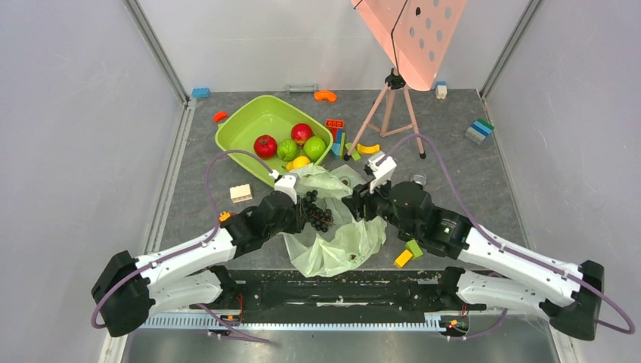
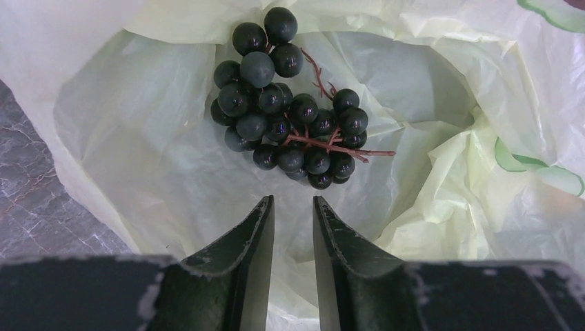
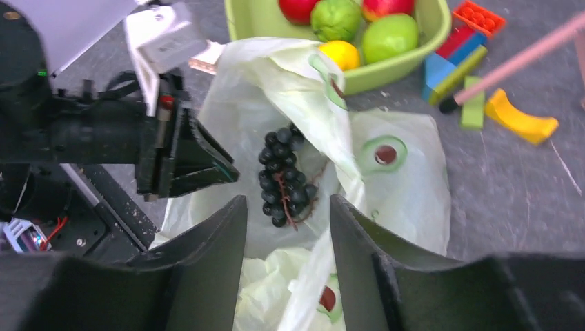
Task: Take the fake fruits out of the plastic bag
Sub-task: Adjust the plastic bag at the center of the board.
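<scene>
The pale-green plastic bag (image 1: 336,246) lies crumpled between my two arms, its mouth spread wide. A black grape bunch (image 2: 290,117) rests on the bag's film inside that mouth, also seen as the grape bunch (image 3: 283,176) from the right wrist. My left gripper (image 2: 293,201) sits just short of the bunch, open by a narrow gap with nothing between its fingers. From the other side my right gripper (image 3: 288,201) stands open, and a loose strip of bag film (image 3: 307,289) runs between its fingers. In the top view the left gripper (image 1: 302,210) and right gripper (image 1: 354,206) flank the grapes (image 1: 319,213).
A lime-green tub (image 1: 246,125) behind the bag holds a red tomato (image 1: 265,145), a red apple (image 1: 301,133), two round green fruits (image 1: 314,147) and a yellow one (image 1: 301,162). Toy blocks (image 1: 336,127) and a pink tripod (image 1: 389,106) stand at the back right. Another block (image 1: 408,253) lies under my right arm.
</scene>
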You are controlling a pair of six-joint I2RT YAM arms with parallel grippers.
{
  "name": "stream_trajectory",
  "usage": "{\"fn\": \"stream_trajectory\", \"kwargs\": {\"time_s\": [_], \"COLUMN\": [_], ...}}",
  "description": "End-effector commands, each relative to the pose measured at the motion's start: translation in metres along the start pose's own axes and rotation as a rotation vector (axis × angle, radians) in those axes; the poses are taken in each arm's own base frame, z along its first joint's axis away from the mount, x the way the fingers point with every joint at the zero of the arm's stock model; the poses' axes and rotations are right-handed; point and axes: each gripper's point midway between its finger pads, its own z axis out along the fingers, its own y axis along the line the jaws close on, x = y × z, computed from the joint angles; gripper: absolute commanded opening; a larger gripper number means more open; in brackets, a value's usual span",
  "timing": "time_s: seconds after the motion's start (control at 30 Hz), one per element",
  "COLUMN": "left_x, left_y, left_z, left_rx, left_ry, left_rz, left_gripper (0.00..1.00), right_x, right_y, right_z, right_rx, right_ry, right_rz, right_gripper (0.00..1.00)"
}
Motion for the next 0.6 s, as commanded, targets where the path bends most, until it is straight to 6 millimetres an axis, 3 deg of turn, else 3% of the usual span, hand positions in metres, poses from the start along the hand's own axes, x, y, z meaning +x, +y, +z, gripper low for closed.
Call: {"fn": "stream_trajectory", "kwargs": {"time_s": [0.0,0.1,0.2,0.27,0.37,0.47,0.57], "left_x": [-0.009,-0.004,0.002,0.005,0.009,0.012,0.015], "left_y": [-0.009,-0.005,-0.004,-0.003,-0.001,0.001,0.002], "left_z": [0.0,0.002,0.004,0.004,0.004,0.003,0.003], "left_rx": [0.035,0.021,0.024,0.021,0.02,0.02,0.026], "left_ry": [-0.041,-0.029,-0.019,-0.012,-0.007,-0.005,-0.003], "left_rz": [-0.055,-0.06,-0.064,-0.065,-0.068,-0.066,-0.067], "left_gripper": [0.33,0.32,0.31,0.3,0.29,0.28,0.27], "right_x": [-0.02,0.011,0.059,0.084,0.123,0.157,0.183], "right_y": [0.046,0.08,0.086,0.082,0.055,0.035,0.034], "right_z": [0.012,0.023,0.036,0.042,0.045,0.039,0.028], "right_rx": [-0.153,-0.27,-0.261,-0.232,-0.109,-0.026,-0.047], "right_ry": [-0.021,0.039,0.121,0.141,0.176,0.217,0.242], "right_rz": [-0.082,-0.092,-0.068,-0.022,0.042,0.079,0.086], "right_gripper": [0.43,0.25,0.14,0.1,0.02,0.0,0.0]}}
